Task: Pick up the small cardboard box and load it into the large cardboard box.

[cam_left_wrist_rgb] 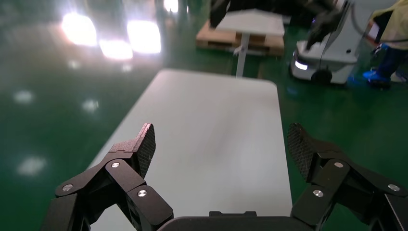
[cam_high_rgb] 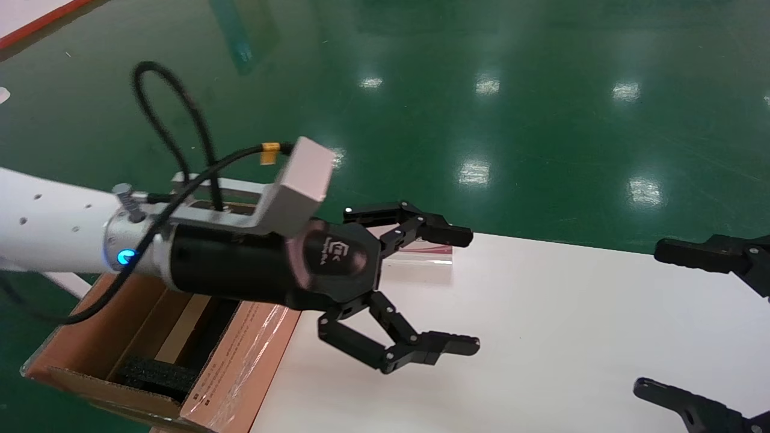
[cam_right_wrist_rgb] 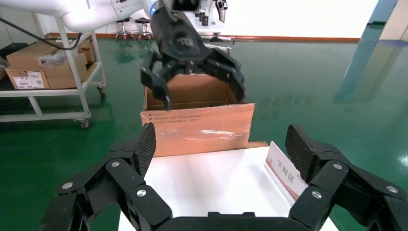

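Note:
The large cardboard box (cam_high_rgb: 240, 355) stands at the left end of the white table (cam_high_rgb: 541, 337), flaps up, with black foam (cam_high_rgb: 156, 373) inside. It also shows in the right wrist view (cam_right_wrist_rgb: 197, 127), with tape and print on its near flap. My left gripper (cam_high_rgb: 472, 290) is open and empty, hanging over the table just right of that box; it shows in its own wrist view (cam_left_wrist_rgb: 221, 144) and in the right wrist view (cam_right_wrist_rgb: 192, 72). My right gripper (cam_high_rgb: 649, 319) is open and empty at the table's right side (cam_right_wrist_rgb: 221, 144). The small cardboard box is not in view.
A small label stand (cam_right_wrist_rgb: 284, 173) sits at the table's far edge, partly behind my left gripper (cam_high_rgb: 421, 258). A cart with other cartons (cam_right_wrist_rgb: 43, 72) stands beyond the big box. Another robot (cam_left_wrist_rgb: 327, 53) and a table on a pallet (cam_left_wrist_rgb: 250, 29) stand off the table's right end. Green floor surrounds the table.

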`<state>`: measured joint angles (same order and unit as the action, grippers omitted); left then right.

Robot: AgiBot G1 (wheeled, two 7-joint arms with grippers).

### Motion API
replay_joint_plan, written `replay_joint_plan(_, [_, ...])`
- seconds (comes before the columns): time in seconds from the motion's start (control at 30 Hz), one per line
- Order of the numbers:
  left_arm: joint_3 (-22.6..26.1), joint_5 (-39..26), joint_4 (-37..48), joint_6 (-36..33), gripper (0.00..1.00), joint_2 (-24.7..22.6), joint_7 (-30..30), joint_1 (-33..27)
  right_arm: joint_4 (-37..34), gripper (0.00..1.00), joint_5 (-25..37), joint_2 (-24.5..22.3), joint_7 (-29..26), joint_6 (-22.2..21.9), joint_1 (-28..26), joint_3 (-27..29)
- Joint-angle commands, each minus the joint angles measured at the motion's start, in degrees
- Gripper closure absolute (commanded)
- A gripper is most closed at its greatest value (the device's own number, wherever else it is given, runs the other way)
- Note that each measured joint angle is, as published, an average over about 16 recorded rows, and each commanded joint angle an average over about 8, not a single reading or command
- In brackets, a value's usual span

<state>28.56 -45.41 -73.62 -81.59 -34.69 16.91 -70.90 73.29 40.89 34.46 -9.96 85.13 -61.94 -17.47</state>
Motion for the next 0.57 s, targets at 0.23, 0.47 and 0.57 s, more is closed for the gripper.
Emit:
replay_joint_plan(0.23, [-13.0,3.6,0.0,-4.2,0.0,-0.3,-6.1,9.7,0.0,0.0,0.0,0.0,0.0,0.0,0.0,0.0])
replay_joint_plan(0.47, [-16.0,4.5,0.1,-5.1,0.0,-0.4,-7.0,11.9,0.0,0.0,0.0,0.0,0.0,0.0,0.0,0.0])
replay_joint_plan(0.57, [-15.6,4.5,0.1,-5.0,0.0,-0.4,-6.9,11.6,0.0,0.0,0.0,0.0,0.0,0.0,0.0,0.0])
